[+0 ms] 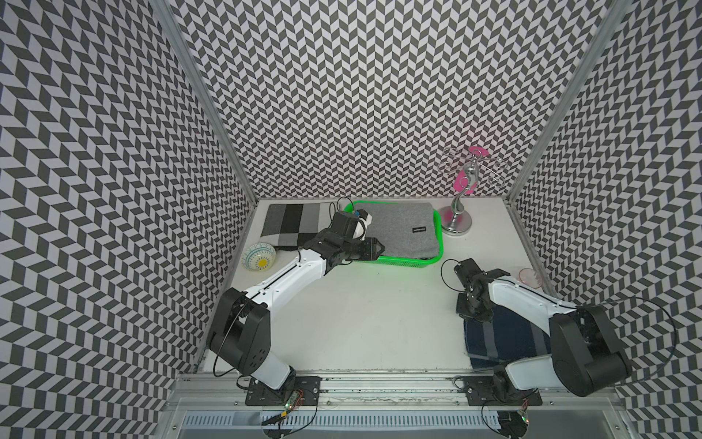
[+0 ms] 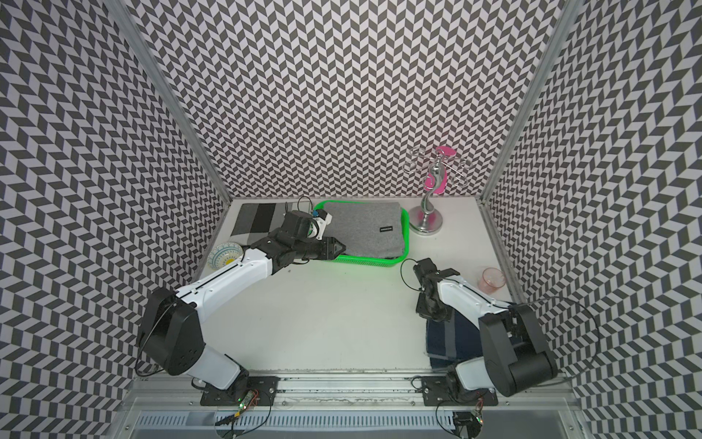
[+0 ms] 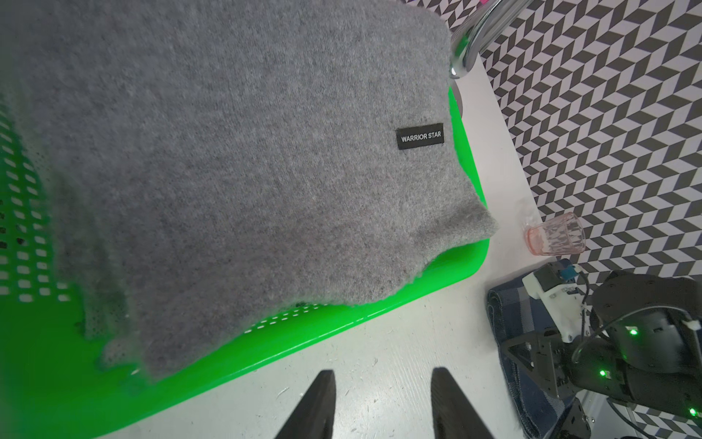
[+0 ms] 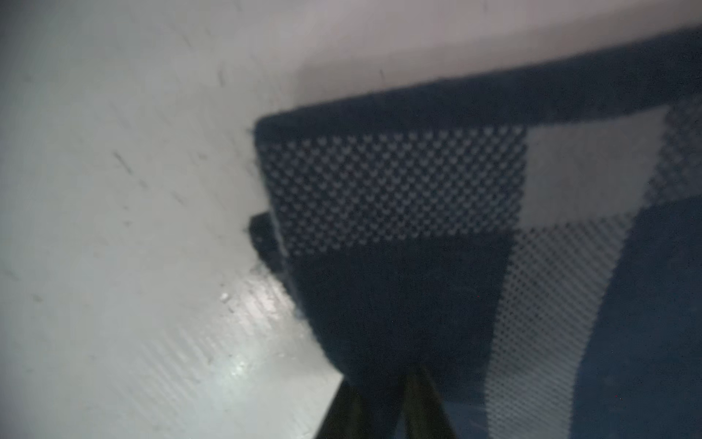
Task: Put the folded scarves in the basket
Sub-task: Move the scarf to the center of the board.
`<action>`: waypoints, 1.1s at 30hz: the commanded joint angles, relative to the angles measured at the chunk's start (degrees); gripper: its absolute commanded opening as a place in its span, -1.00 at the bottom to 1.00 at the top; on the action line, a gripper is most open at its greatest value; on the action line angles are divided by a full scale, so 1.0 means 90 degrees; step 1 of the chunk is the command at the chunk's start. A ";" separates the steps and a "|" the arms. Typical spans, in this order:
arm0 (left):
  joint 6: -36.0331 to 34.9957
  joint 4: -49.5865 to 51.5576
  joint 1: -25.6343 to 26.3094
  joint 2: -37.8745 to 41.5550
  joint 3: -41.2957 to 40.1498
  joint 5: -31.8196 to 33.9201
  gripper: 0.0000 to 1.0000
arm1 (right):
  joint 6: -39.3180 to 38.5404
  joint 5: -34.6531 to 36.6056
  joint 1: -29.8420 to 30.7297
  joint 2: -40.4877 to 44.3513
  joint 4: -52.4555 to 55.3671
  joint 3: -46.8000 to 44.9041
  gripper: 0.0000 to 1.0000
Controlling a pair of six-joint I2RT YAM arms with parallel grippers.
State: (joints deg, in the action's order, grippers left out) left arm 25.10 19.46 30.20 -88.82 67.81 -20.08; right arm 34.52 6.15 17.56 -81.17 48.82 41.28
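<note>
White surface [image 1: 361,323], chevron-papered walls [image 1: 380,95]; the green basket [image 1: 402,262] sits just ahead of the left jaws, and the grey folded scarf [image 1: 399,228] lies flat inside it, one corner over the rim. Left jaws stand moderately parted at the basket's near rim, nothing between them. Right jaws are pinched together on a corner of the navy checked scarf [image 1: 509,338], which lies on the surface beneath them

Bright green perforated plastic basket [image 1: 406,263]; plain grey folded knit scarf [image 1: 395,232], black label; navy folded scarf [image 4: 399,296], white-dotted checks; black-and-white chevron walls [image 1: 380,95].
</note>
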 commanded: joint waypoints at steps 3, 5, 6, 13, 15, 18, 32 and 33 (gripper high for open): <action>-0.0057 -0.0009 -0.0102 0.0415 -0.0370 -0.0133 -0.12 | 0.0072 -0.0618 0.0463 -0.0237 -0.0769 -0.0134 -0.84; -0.0031 0.0015 -0.0138 0.0510 -0.0506 -0.0169 -0.12 | 0.0234 -0.0660 0.0861 -0.0410 -0.0847 0.0040 -0.84; -0.0027 0.0015 -0.0146 0.0565 -0.0588 -0.0177 -0.12 | 0.0314 -0.0736 0.1052 -0.0525 -0.0901 0.0153 -0.83; 0.0060 0.0118 -0.0182 0.0909 -0.1048 -0.0141 -0.12 | 0.0918 -0.1655 0.1989 -0.1244 -0.1516 0.1113 -0.76; 0.0129 0.0099 -0.0218 0.1056 -0.1219 -0.0165 -0.13 | 0.0957 -0.1700 0.2289 -0.1647 -0.1495 0.1702 -0.75; 0.0227 0.0160 -0.0230 0.1199 -0.1381 -0.0179 -0.13 | 0.0963 -0.1904 0.2674 -0.2253 -0.1569 0.2519 -0.70; 0.0954 -0.0082 -0.0206 0.1825 -0.2421 -0.0304 -0.14 | 0.0818 -0.2600 0.2881 -0.1708 -0.1766 0.3016 -0.14; 0.1017 -0.0139 -0.0187 0.1812 -0.2475 -0.0341 -0.14 | 0.0811 -0.2596 0.2802 -0.1498 -0.1743 0.2864 -0.14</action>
State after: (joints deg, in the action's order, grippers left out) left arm 31.92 20.03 28.36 -73.47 46.72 -21.96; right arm 42.48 -16.45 43.88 -100.82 32.88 68.99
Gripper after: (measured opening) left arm 0.430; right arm 0.427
